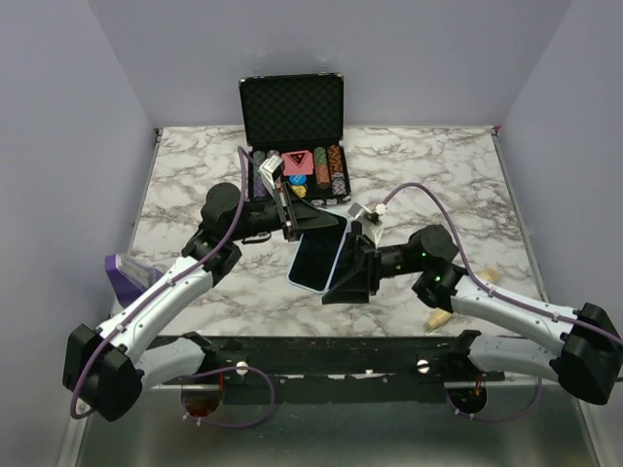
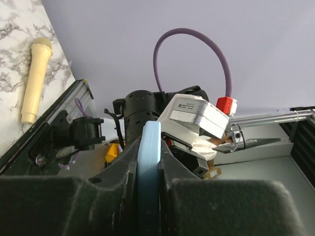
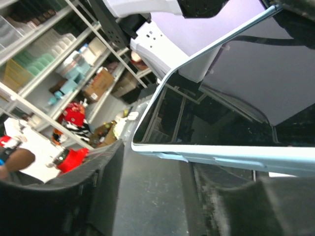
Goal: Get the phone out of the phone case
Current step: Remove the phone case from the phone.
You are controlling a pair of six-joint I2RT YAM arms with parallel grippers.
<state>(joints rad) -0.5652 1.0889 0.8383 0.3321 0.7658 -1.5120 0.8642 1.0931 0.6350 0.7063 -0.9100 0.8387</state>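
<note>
The phone [image 1: 318,255], dark screen up in a light blue phone case [image 2: 148,172], hangs tilted above the middle of the table. My left gripper [image 1: 291,220] is shut on its far end; the left wrist view shows the case edge pinched between both pads [image 2: 125,177]. My right gripper [image 1: 348,265] sits at the phone's right long edge. In the right wrist view the case edge [image 3: 231,158] rests over the right finger [image 3: 246,206], the left finger [image 3: 93,191] stands apart from the phone's corner, and the jaws are partly closed.
An open black chip case [image 1: 292,112] with stacked poker chips [image 1: 326,170] stands behind the phone. A purple object [image 1: 127,274] lies at the left edge. A cream toy microphone [image 1: 440,317] [image 2: 34,78] lies at the front right, under the right arm.
</note>
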